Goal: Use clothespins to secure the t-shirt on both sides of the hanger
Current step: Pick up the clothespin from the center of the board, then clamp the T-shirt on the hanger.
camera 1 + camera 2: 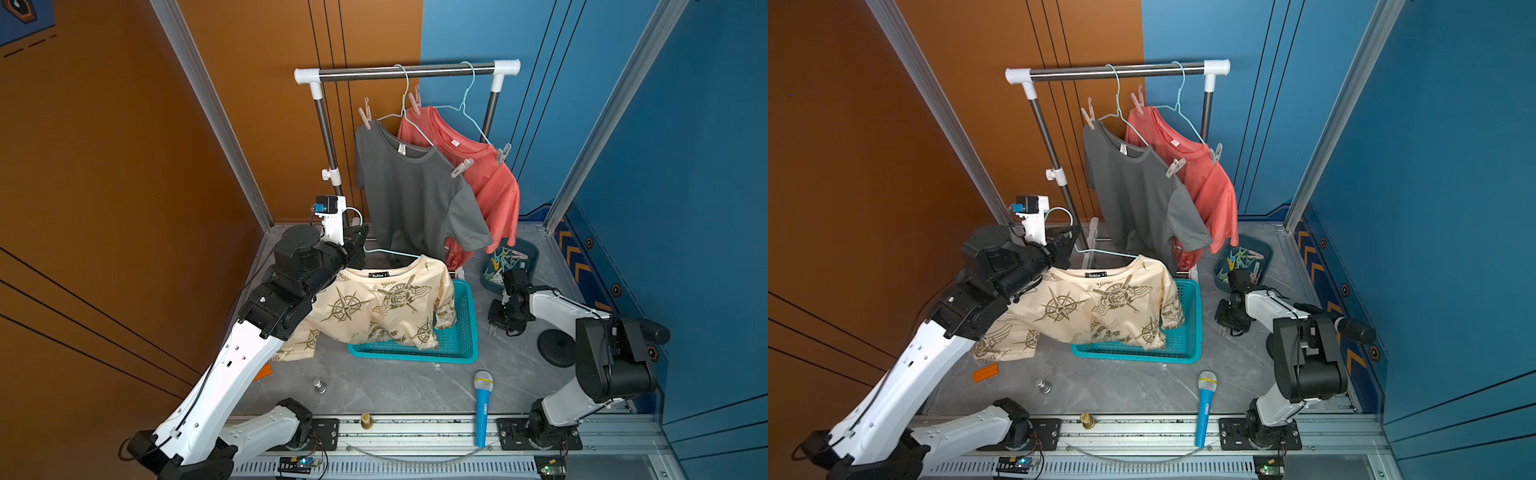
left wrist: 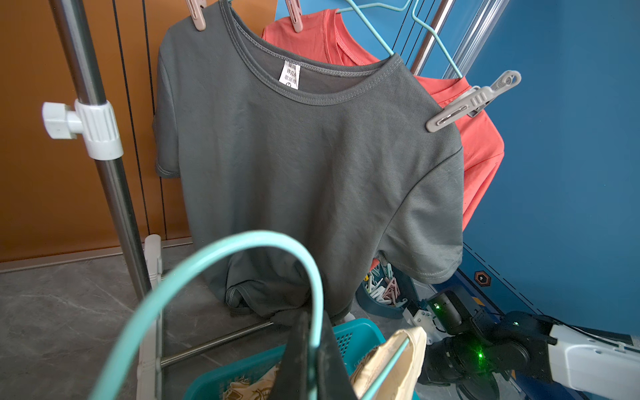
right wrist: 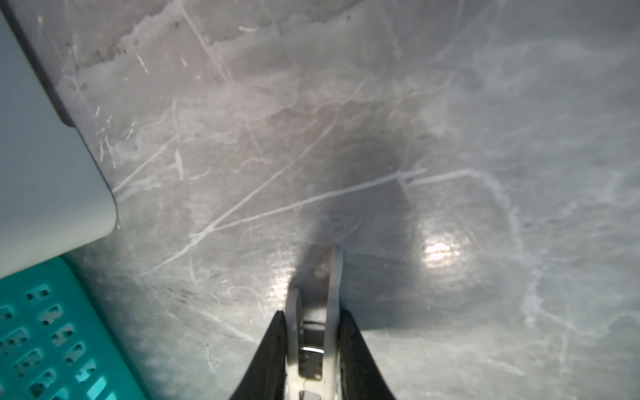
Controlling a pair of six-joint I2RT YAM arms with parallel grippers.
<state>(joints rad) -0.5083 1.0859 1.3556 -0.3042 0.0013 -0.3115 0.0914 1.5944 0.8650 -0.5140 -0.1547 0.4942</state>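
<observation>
A cream printed t-shirt (image 1: 374,307) hangs on a teal hanger (image 1: 395,253) and droops into a teal basket (image 1: 461,332). My left gripper (image 1: 357,249) is shut on the hanger's neck, just below its hook (image 2: 214,263); the left wrist view shows the wire pinched between the black fingers (image 2: 332,363). My right gripper (image 1: 494,328) points down at the table to the right of the basket. It is shut on a pale clothespin (image 3: 333,284) whose open prongs stick out past the fingers. More clothespins (image 1: 505,262) fill a dark blue bin (image 1: 534,253) behind it.
A clothes rack (image 1: 407,70) at the back carries a grey t-shirt (image 1: 411,195) and a coral t-shirt (image 1: 490,183), each pinned at both shoulders. A blue toy microphone (image 1: 483,407), a black round base (image 1: 557,347), two small weights (image 1: 366,420) and an orange brick (image 1: 985,372) lie on the table.
</observation>
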